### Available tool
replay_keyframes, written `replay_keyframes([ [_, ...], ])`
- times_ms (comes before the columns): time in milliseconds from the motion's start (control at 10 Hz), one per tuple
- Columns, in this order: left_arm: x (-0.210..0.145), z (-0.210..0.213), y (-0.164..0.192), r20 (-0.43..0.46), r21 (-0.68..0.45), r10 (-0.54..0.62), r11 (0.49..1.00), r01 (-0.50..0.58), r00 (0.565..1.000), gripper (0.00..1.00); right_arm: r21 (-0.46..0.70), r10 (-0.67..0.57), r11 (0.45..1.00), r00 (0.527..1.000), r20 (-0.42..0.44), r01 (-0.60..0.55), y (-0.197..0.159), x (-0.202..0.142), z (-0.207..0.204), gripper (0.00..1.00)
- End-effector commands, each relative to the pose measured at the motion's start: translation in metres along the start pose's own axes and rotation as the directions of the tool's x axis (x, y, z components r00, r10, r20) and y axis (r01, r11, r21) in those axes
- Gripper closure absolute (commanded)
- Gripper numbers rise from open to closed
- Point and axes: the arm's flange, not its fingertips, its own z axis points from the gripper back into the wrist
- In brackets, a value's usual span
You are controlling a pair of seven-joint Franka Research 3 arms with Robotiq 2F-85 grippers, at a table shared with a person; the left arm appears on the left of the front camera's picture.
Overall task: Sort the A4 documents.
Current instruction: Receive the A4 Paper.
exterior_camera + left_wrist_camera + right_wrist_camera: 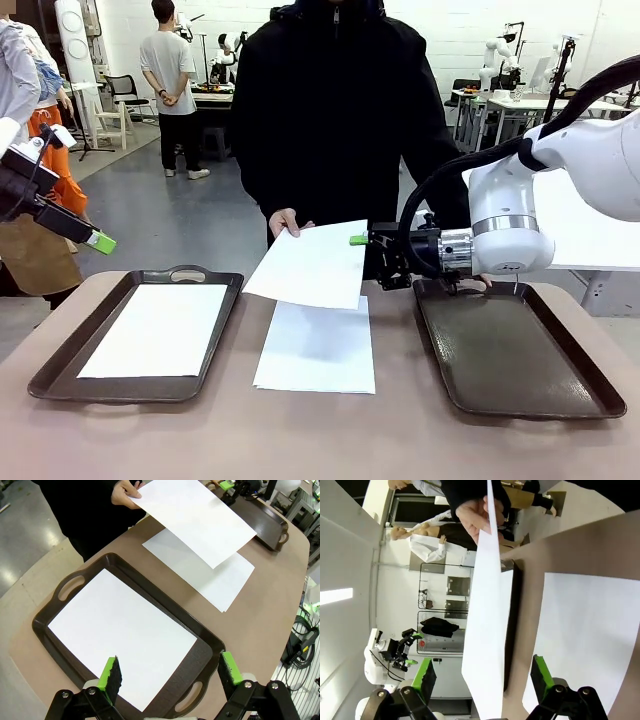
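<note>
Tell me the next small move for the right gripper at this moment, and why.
Probably shut the right gripper on the held sheet. The gripper stands open astride the sheet's near edge, while the person's hand holds the far corner up above the table. The dark tray lies just beside that gripper, so it looks like a likely place for the sheet once it is gripped.
</note>
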Motion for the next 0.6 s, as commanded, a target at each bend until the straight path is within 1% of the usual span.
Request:
replay_keyframes([
  [0,-0.001,0.0,-0.001,-0.008,0.003,-0.012,1.0,0.012,1.0,0.0,0.04,0.025,0.999,0.999,0.037,-0.026,-0.005,0.003,-0.013,0.0],
  [200,-0.001,0.0,-0.001,-0.008,0.003,-0.012,1.0,0.012,1.0,0.0,0.052,0.027,0.998,0.999,0.043,-0.03,-0.005,0.004,-0.019,0.0],
  [500,-0.001,0.0,-0.001,-0.008,0.003,-0.012,1.0,0.012,1.0,0.0,0.065,0.012,0.998,1.0,0.005,-0.013,-0.006,-0.002,-0.025,0.0],
])
